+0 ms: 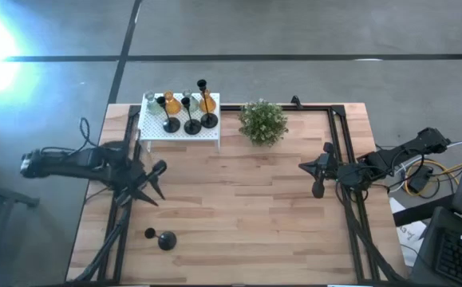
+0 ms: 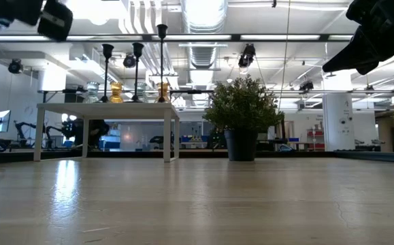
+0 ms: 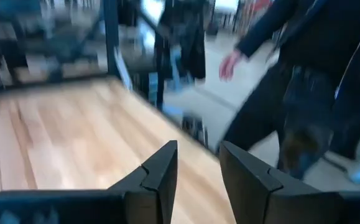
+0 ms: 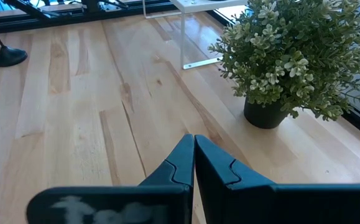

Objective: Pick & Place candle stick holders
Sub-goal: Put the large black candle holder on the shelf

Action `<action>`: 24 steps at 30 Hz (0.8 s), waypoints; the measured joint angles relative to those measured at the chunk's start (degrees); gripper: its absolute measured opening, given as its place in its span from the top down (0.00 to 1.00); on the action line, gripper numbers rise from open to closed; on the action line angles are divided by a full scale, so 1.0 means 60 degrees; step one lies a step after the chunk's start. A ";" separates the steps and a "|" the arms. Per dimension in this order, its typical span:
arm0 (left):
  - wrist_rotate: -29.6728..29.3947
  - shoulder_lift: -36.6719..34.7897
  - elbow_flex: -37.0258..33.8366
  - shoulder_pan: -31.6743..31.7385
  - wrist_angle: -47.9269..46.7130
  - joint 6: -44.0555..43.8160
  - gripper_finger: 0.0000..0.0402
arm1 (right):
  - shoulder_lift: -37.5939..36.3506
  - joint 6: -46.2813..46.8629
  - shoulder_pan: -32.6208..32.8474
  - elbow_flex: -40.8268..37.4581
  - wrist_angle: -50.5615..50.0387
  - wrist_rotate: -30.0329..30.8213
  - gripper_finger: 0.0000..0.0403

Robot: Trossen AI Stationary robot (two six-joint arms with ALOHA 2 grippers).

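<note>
Several candle stick holders stand on the white perforated box (image 1: 180, 131) at the table's far left: black stemmed ones (image 1: 191, 124), amber ones (image 1: 207, 102) and clear glass ones (image 1: 149, 100). They also show in the low view (image 2: 137, 71). One more black holder (image 1: 165, 240) is on the wood near the front left, its round base down; it also shows in the right wrist view (image 4: 9, 57). My left gripper (image 1: 155, 185) hovers open and empty between the box and that holder (image 3: 197, 149). My right gripper (image 1: 318, 174) is shut and empty at the table's right (image 4: 194, 138).
A bushy green potted plant (image 1: 262, 121) stands right of the box, near the far edge (image 4: 285, 56). Black frame rails (image 1: 346, 151) run along the table's sides. A person in dark clothes (image 3: 304, 81) stands beyond the table edge, one hand (image 3: 229, 62) showing.
</note>
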 joint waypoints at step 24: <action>-0.0978 0.0623 -0.0023 -0.3150 -0.1674 -0.1406 0.69 | 0.0000 -0.0001 -0.0004 0.0002 0.0000 0.0000 0.98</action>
